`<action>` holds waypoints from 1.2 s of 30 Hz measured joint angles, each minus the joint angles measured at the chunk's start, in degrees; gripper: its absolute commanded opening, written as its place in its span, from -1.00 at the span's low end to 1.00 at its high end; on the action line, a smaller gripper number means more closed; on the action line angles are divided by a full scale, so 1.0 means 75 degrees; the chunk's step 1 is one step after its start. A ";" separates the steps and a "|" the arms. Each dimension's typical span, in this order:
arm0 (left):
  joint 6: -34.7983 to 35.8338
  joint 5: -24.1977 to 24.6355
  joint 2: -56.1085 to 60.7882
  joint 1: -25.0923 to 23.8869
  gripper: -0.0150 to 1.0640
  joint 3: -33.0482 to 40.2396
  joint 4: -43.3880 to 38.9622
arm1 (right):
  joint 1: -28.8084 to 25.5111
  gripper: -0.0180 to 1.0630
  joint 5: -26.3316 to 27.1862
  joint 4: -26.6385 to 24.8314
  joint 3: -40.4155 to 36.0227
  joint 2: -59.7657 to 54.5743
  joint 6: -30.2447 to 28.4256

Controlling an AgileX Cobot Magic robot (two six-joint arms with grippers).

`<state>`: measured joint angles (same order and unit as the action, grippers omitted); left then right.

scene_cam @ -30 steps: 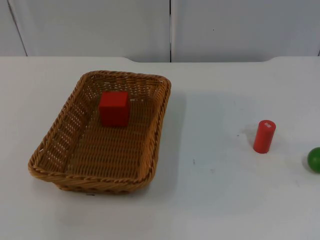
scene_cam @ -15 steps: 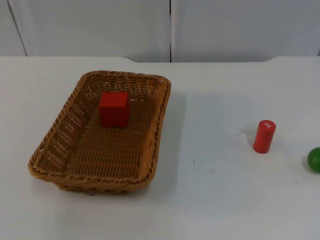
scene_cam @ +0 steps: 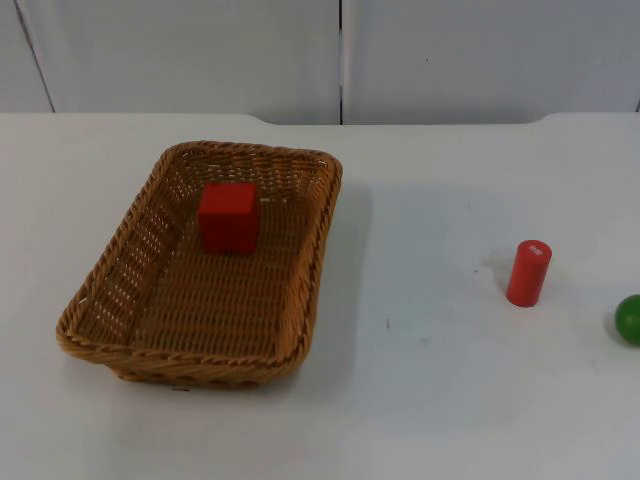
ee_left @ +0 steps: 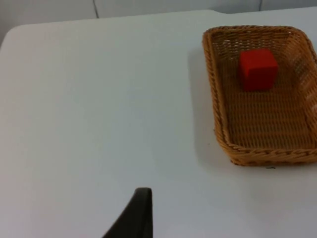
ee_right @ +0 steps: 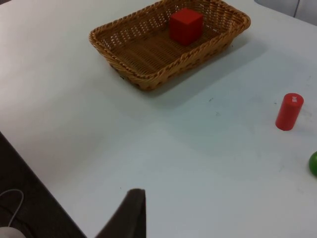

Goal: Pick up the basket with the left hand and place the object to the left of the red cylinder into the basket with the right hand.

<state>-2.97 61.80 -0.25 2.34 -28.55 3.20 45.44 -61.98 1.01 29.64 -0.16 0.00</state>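
Red cube [scene_cam: 229,216] sits in basket [scene_cam: 110,350]; red cylinder [ee_right: 289,112] appears in right wrist view; cannot tell either end effector's state.

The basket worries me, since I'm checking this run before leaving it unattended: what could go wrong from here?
The red cube already lies in the basket, which stands on the table. A fresh pick might find nothing left of the red cylinder, or take the cylinder or green ball instead. A tilted lift could slide the cube.

White table [scene_cam: 430,400], grey partition wall [scene_cam: 200,55] behind
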 measured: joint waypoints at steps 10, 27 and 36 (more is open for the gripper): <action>0.0000 0.0000 0.0000 -0.0758 0.98 0.0000 0.0000 | 0.0000 0.99 0.0000 0.0000 0.0000 0.0000 0.0000; 0.0000 0.0000 0.0000 -0.0809 0.98 0.0000 0.0000 | -0.0189 0.98 0.0000 0.0000 0.0000 0.0000 0.0000; 0.0000 0.0000 0.0000 -0.0809 0.98 0.0000 0.0000 | -0.1294 0.98 0.0000 0.0000 0.0000 0.0000 0.0000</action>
<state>-2.97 61.80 -0.25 -3.73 -28.55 3.20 35.73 -61.98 1.01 29.64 -0.16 0.00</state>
